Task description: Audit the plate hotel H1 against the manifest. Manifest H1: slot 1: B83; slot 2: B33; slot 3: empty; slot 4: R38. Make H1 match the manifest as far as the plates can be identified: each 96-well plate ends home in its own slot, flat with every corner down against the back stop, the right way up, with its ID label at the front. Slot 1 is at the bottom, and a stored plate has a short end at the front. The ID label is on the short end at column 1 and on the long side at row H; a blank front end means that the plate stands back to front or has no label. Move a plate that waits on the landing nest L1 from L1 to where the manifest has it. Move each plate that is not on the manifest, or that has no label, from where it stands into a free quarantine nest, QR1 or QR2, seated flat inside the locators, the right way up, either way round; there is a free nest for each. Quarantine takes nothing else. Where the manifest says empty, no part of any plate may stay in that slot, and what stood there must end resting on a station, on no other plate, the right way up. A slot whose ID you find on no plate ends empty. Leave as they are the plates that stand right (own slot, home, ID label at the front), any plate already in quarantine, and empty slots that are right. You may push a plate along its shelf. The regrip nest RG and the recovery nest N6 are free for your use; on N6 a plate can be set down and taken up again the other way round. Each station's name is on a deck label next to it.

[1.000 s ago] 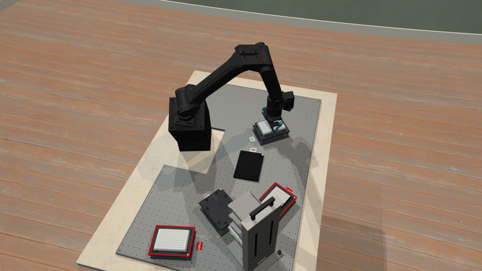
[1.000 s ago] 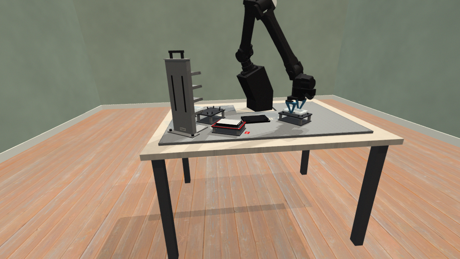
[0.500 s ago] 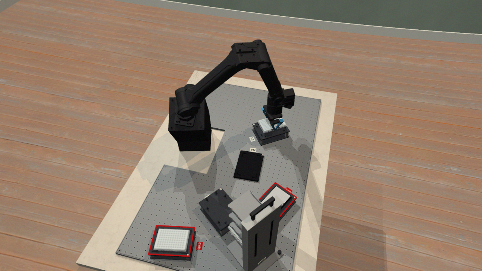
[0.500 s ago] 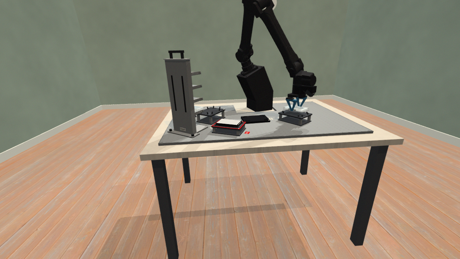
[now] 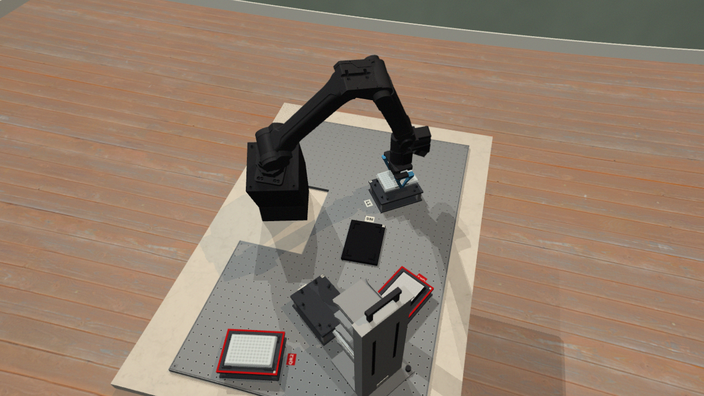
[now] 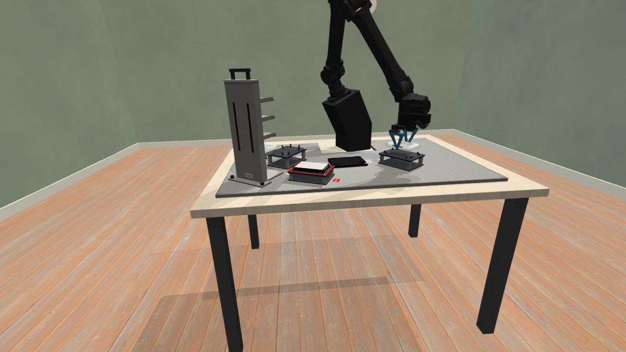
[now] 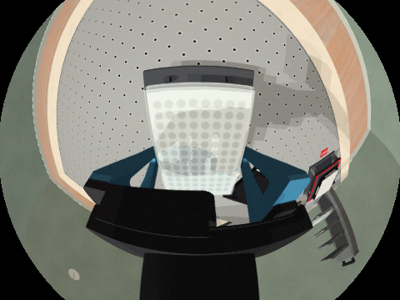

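Observation:
A clear 96-well plate [image 5: 386,183] [image 6: 410,143] [image 7: 197,117] hangs level a little above the landing nest L1 [image 5: 401,198] [image 6: 401,158] [image 7: 198,77]. My gripper [image 5: 395,177] [image 6: 403,141] [image 7: 199,150] is shut on the plate; its blue fingers grip the two long sides about midway along. The plate hotel H1 [image 5: 381,339] [image 6: 242,126] [image 7: 333,228] stands at the other end of the deck with its back to the top and exterior views. Its upper shelves look bare from the side. The lowest slots are hidden.
Quarantine nest QR2 [image 5: 226,344] holds a white well plate [image 5: 251,350]. Quarantine nest QR1 [image 5: 427,290] [image 6: 308,174], beside the hotel, holds a plate [image 5: 408,287] [image 6: 311,166] too. The black recovery nest N6 [image 5: 363,241] [image 6: 346,161] and the regrip nest RG [image 5: 314,305] [image 6: 286,155] are empty.

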Robot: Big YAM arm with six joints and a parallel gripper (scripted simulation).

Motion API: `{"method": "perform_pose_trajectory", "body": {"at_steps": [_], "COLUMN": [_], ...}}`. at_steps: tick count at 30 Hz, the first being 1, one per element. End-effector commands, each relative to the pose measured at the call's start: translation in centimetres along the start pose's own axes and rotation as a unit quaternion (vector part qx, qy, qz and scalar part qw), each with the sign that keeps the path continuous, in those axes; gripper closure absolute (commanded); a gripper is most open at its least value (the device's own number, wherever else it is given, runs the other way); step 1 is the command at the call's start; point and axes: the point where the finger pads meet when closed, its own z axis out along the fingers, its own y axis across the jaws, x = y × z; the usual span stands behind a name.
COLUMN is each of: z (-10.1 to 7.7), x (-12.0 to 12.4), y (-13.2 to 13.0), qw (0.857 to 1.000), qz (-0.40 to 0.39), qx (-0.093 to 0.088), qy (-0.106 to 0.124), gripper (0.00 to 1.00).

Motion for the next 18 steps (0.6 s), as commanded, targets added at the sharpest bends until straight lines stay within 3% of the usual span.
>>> {"method": "perform_pose_trajectory", "body": {"at_steps": [1, 2, 3, 7, 10, 13, 18], "z": [-1.9, -1.9, -0.6, -2.3, -2.6, -1.8, -3.4], "x": [-1.3, -1.3, -0.6, -1.0, -1.2, -0.2, -1.3], "y": [0.2, 0.2, 0.3, 0.3, 0.2, 0.4, 0.2], "qw": [1.0, 1.0, 1.0, 1.0, 1.0, 1.0, 1.0], "qz": [0.002, 0.002, 0.002, 0.001, 0.002, 0.0, 0.002], "qx": [0.001, 0.001, 0.0, 0.001, 0.001, 0.0, 0.001], "qy": [-0.016, -0.016, -0.002, -0.014, -0.015, 0.0, -0.016], "gripper": [0.14, 0.14, 0.14, 0.14, 0.14, 0.14, 0.14]}}
